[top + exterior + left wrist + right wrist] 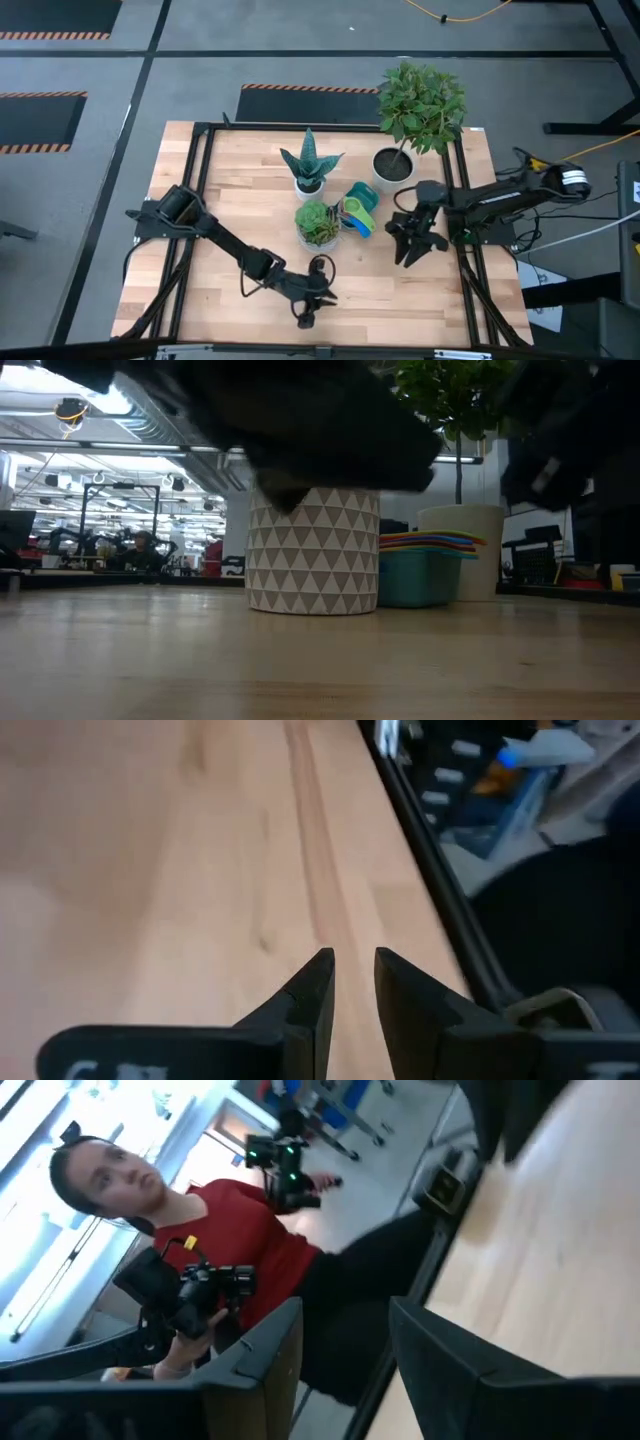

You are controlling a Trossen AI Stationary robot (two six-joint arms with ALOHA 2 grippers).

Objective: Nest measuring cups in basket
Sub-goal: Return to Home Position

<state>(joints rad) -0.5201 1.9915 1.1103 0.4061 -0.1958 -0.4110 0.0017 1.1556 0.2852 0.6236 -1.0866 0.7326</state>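
Note:
The measuring cups (357,214) sit stacked inside the teal basket (362,193), which stands on the table between the plants. In the low view the cups' coloured handles (432,541) stick out over the basket's rim (412,578). My left gripper (306,312) is low near the table's near edge, well away from the basket; its fingers (352,970) stand a narrow gap apart with nothing between them. My right gripper (412,246) hovers to the right of the basket; it (345,1335) is open and empty.
A spiky plant in a small pot (310,165), a potted succulent and a leafy tree in a white pot (395,165) crowd around the basket. A triangle-patterned pot (313,550) shows in the low view. A person in red (215,1240) stands beyond the table.

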